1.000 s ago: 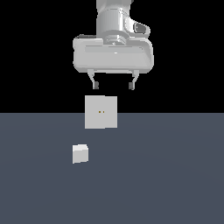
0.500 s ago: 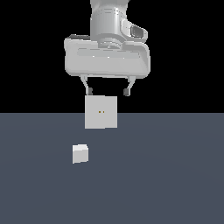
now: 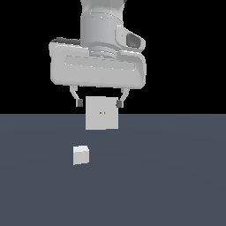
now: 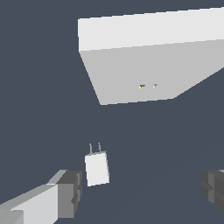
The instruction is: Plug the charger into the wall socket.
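The charger point(image 3: 81, 155) is a small white block lying on the dark floor, toward the exterior view's left of the panel; in the wrist view the charger point(image 4: 96, 168) shows two thin prongs pointing toward the panel. The wall socket point(image 3: 102, 113) is an upright white square panel with two tiny brownish holes; the wrist view shows the wall socket point(image 4: 144, 70) from above. My gripper point(image 3: 99, 103) hangs open high above the floor, its fingers straddling the panel's top edge in the exterior view. Nothing is between the fingers point(image 4: 70, 192).
A flat dark grey-blue floor point(image 3: 167, 176) stretches under everything, with a black background beyond it.
The arm has come nearer to the exterior camera and lower; the open fingertips now sit level with the panel's top. Charger and socket have not moved.
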Robot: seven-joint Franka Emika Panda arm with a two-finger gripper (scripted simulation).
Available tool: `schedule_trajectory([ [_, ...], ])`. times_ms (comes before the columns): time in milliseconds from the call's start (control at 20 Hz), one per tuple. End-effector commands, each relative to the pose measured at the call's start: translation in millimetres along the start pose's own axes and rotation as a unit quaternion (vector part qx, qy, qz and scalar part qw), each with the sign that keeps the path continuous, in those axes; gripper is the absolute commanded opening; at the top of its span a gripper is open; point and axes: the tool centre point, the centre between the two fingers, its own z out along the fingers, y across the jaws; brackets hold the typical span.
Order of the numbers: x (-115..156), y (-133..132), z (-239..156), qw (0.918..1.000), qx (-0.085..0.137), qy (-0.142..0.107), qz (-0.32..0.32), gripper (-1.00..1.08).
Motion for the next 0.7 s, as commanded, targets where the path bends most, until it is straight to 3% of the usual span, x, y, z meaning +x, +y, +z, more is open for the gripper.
schedule_trajectory([
  [0, -4.5, -5.6, 6.6, 0.9998, 0.002, 0.015, -0.01, 1.0],
  [650, -22.4, -32.7, 40.9, 0.9947, 0.015, 0.083, -0.058, 1.0],
])
